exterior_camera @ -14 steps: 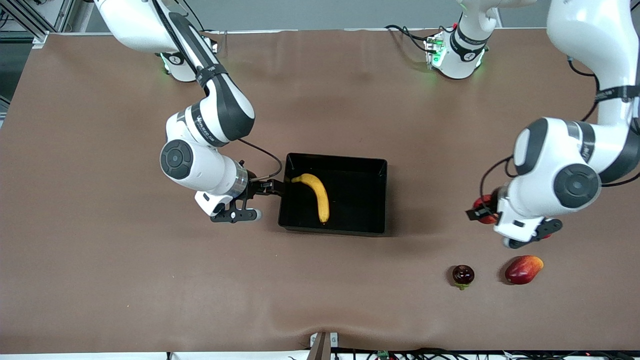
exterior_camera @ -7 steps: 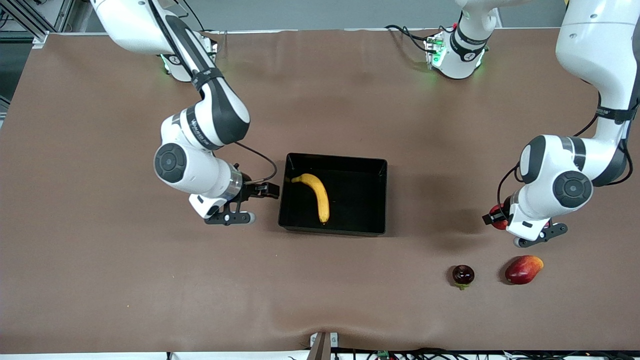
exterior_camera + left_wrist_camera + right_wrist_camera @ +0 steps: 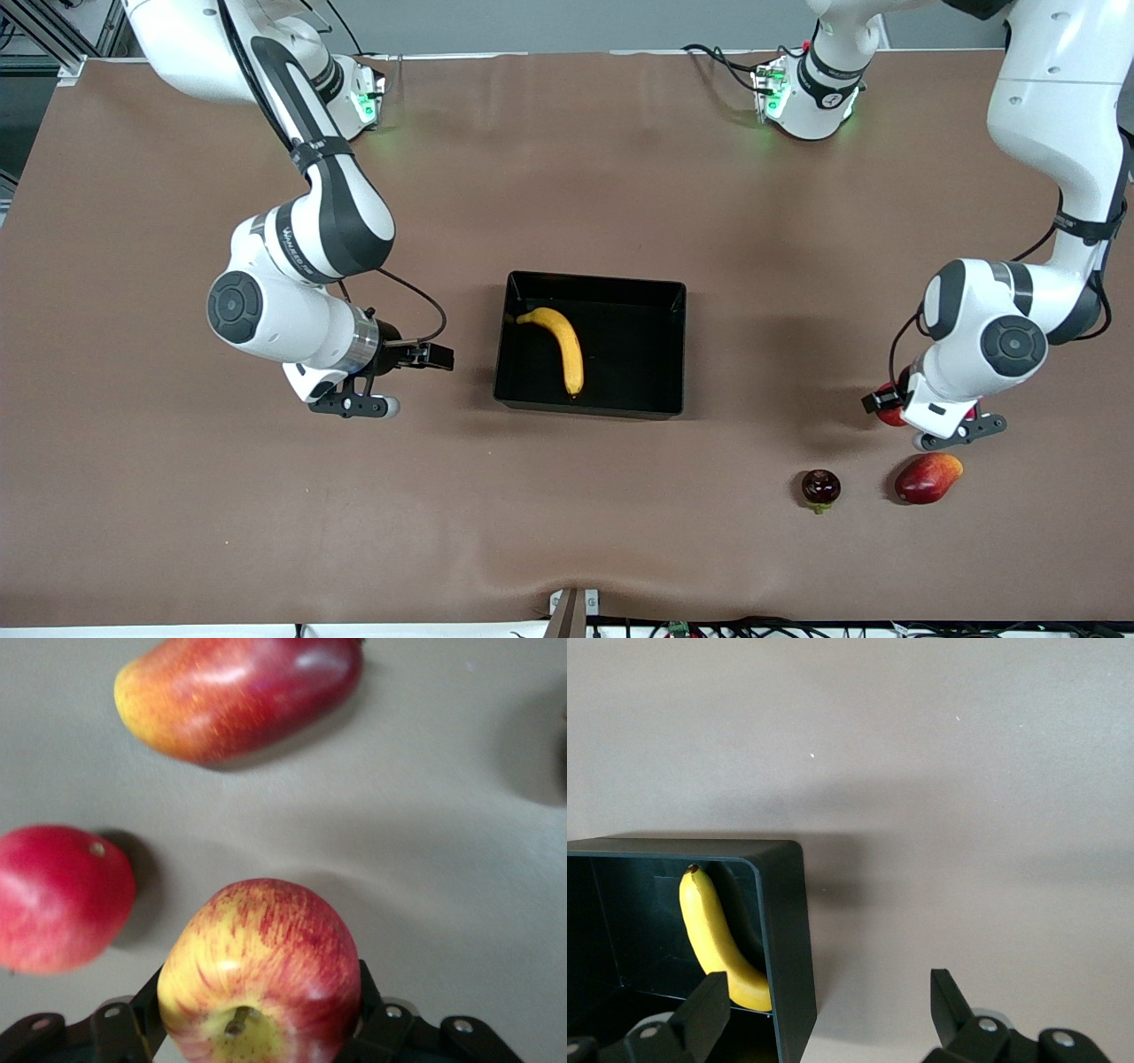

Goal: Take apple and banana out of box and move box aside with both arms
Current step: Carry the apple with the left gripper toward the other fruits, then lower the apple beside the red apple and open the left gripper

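Note:
The black box [image 3: 633,350] sits mid-table with the yellow banana [image 3: 560,344] lying in it. My right gripper [image 3: 434,356] is open and empty beside the box wall that faces the right arm's end. In the right wrist view its fingers [image 3: 709,1005] stand wide apart, with the box wall [image 3: 784,930] and the banana [image 3: 713,943] in front of them. My left gripper [image 3: 889,406] is shut on the red-and-yellow apple [image 3: 261,966], low over the table at the left arm's end. The apple shows only as a red edge [image 3: 891,415] in the front view.
A red-orange mango [image 3: 928,478] and a small dark purple fruit [image 3: 821,487] lie nearer the front camera than my left gripper. In the left wrist view the mango [image 3: 239,691] and a plain red pomegranate [image 3: 58,895] lie close beside the apple.
My right gripper has drawn back from the box wall toward the right arm's end. My left gripper has moved down with the apple, toward the mango.

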Controlling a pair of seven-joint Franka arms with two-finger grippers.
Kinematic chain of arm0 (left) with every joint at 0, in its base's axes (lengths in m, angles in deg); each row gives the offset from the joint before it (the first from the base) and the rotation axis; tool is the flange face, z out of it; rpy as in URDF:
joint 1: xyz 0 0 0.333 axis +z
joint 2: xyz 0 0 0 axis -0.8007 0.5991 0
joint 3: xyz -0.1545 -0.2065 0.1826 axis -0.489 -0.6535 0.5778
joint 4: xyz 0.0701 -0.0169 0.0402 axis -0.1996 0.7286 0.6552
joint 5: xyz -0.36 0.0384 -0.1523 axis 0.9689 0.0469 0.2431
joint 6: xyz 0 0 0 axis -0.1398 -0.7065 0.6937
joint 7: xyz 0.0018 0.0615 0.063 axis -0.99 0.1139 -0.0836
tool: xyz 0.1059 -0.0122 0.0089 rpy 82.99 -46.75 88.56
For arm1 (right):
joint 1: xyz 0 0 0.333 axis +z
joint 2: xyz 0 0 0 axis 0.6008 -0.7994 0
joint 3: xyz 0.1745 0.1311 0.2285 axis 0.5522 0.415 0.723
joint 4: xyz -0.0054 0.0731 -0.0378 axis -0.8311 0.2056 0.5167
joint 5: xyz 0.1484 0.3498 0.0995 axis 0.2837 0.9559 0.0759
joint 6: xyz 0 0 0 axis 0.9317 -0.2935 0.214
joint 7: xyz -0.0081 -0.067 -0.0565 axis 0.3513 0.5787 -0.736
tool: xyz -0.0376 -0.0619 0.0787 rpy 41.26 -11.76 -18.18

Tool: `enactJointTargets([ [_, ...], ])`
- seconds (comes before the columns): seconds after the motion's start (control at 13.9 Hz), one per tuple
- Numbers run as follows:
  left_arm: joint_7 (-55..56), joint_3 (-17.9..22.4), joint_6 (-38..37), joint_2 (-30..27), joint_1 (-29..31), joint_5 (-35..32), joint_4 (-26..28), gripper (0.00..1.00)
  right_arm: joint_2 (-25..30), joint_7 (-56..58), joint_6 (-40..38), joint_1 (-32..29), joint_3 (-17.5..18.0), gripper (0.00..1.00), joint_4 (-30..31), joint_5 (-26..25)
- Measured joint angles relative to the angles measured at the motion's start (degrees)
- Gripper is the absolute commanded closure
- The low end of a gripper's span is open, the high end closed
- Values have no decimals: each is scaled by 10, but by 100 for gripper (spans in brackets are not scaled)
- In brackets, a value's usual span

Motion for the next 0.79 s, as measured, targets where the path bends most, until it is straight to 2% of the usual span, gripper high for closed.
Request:
enactJointTargets([
  [0.07,-4,0,4,10,4,0,-7,100,0,0,-1,0,0,0,0,0],
  [0.22,-4,0,13,27,5,0,-16,77,0,0,-1,0,1,0,0,0],
  [0.29,-4,-1,16,35,5,0,-18,47,0,0,-1,0,1,0,0,0],
  [0.43,-4,-2,20,45,4,0,-20,0,0,0,-1,0,1,0,0,0],
  [0.79,-4,-14,12,37,4,0,-32,0,0,0,-1,0,1,0,0,0],
])
